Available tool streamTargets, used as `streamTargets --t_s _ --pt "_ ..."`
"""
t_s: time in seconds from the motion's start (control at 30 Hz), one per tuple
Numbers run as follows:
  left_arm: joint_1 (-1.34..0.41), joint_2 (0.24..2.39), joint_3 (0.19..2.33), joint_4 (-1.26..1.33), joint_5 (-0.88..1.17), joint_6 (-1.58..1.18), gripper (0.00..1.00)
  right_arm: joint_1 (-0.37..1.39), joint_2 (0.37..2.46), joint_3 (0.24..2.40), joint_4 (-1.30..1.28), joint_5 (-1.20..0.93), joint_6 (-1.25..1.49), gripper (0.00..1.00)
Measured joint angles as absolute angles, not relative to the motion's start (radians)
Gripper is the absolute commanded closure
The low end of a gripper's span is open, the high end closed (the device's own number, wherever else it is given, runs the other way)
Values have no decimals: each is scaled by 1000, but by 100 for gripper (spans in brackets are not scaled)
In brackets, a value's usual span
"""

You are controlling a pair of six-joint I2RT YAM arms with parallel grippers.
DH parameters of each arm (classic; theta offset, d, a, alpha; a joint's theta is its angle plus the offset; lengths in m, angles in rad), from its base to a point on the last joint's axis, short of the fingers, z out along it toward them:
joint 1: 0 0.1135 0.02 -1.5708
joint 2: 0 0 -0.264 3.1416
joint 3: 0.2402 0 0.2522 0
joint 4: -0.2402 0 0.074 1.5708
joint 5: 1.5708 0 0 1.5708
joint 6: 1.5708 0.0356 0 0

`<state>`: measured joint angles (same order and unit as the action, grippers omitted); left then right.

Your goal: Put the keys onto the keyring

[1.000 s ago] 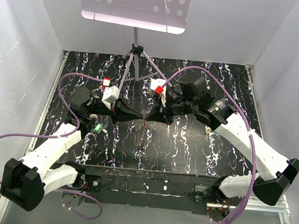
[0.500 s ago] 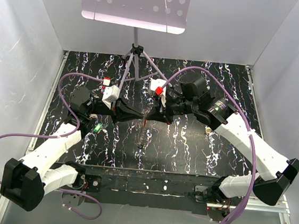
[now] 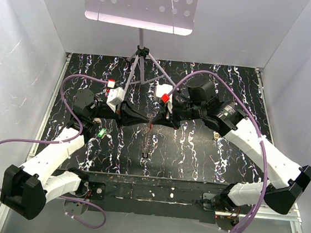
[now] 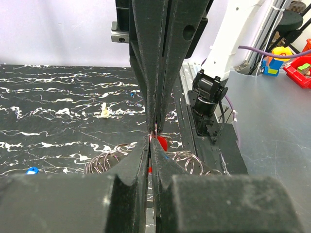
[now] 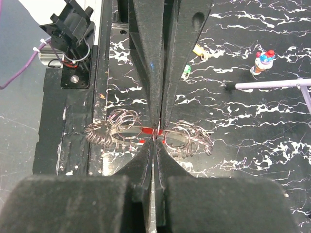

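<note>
Where my left arm reaches in over the black marbled table (image 3: 196, 154), a green key (image 3: 101, 133) lies flat near the wrist. My right wrist view shows a yellow key (image 5: 199, 50) close to it, the two not touching. My left claw (image 4: 150, 141) is nearly closed, with a small gap between the pads, and its tips point toward the middle of the table. There it meets my right claw (image 5: 154, 138), which comes from the other side and is pressed together, so the fingers stand tip against tip. The keyring (image 5: 118, 130) is at this meeting point. Its thin wire passes between the tips, and its fringe of small metal loops spreads out on both sides of them. The red key (image 5: 145, 130) is at the same spot, its red part lying along the wire and ending at the pinch. Something thin is gripped there, but I cannot tell which claw holds the wire and which holds the red key, because the fingers hide the contact. Behind this point, at the back edge, stands the music stand (image 3: 141, 59) on its tripod. Farther right, beyond my right claw, a cream key (image 4: 104, 112) lies on the table, well apart from the keyring.
</note>
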<state>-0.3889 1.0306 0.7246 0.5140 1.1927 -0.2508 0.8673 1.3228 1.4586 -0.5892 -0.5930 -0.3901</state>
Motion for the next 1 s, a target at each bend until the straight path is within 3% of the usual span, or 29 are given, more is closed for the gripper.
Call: streamTargets --t_s 1.0 --pt "-388 1054 738 529 1185 -332 100 894 1285 1424 -574 -536 -503 99"
